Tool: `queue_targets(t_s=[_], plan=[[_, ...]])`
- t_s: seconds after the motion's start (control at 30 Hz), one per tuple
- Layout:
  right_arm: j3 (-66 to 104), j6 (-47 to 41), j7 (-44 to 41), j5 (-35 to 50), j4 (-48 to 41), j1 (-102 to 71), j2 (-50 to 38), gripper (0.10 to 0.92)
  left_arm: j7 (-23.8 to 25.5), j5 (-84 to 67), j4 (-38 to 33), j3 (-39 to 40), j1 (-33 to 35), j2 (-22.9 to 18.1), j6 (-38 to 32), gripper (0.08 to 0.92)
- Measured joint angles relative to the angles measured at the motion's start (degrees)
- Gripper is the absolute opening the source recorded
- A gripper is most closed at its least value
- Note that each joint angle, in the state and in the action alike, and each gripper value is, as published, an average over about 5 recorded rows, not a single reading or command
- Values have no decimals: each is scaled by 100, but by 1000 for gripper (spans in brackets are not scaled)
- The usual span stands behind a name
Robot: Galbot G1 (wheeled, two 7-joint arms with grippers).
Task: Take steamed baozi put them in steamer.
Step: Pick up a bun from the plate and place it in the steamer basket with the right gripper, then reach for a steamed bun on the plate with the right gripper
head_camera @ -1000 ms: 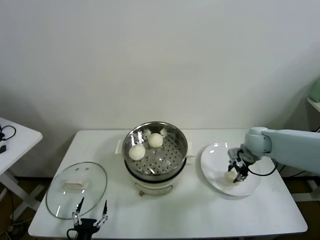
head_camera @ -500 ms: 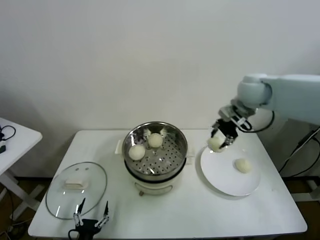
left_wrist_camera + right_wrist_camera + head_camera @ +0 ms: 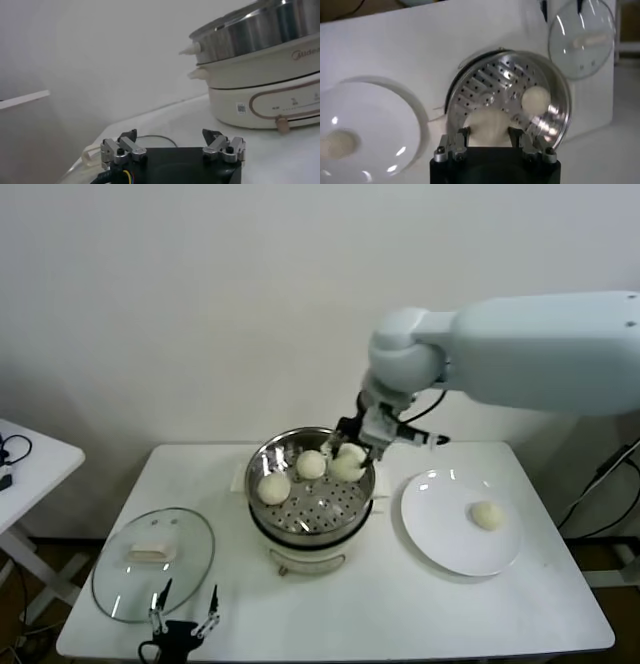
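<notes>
My right gripper [image 3: 351, 455] is shut on a cream-white baozi [image 3: 349, 464] and holds it over the right side of the steamer [image 3: 300, 519]. In the right wrist view the baozi [image 3: 488, 127] sits between the jaws of the right gripper [image 3: 488, 136], above the perforated floor [image 3: 490, 87]. Two more baozi lie in the steamer, one at the left [image 3: 274, 487] and one at the back [image 3: 311, 464]; the right wrist view shows one [image 3: 535, 99]. A fourth baozi [image 3: 487, 515] lies on the white plate [image 3: 440, 534]. My left gripper [image 3: 181, 619] is open and empty at the table's front left.
A round glass lid [image 3: 152, 562] lies flat on the table left of the steamer, just behind my left gripper. The steamer's cream base [image 3: 260, 85] stands close in the left wrist view. A small side table [image 3: 25, 454] stands at far left.
My right gripper lifted a baozi off the white plate and carried it left, from above the plate to over the steamer. One baozi stays on the plate. The left arm has not moved.
</notes>
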Motion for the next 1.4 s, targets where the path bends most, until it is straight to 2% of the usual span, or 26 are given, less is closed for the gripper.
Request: queue_targets(t_s=[0.3,0.63,0.73,0.83,0.97,1.07,1.4], plan=[[223,302,185,-995,-260,-898,737,560,0,-30,63,-52,-36,11,1,823],[275,487,180,-1542,-573,-1503,1221,563,1,-46,85,-69,-37,48,-18,823],[279,546,156,-1631,-640,-1580,1280,583,0,-45,82,-67,-31,52,-24,823],[293,601,131,-1666,-690,-1629,1309,646,1,-42,66,-54,-21,52,-29,823],[322,649,87,-1609,-722,-1620,1305,760,0,-35,40,-46,-6,52,-31,823],[354,673,31,-1477,-737,-1537,1249,810,-3,-33,26,-50,-4,52,-33,823],[-498,341,-510,-168,-871,-408,414,823,-6,-27,-10,-35,-6,45,-32,823]])
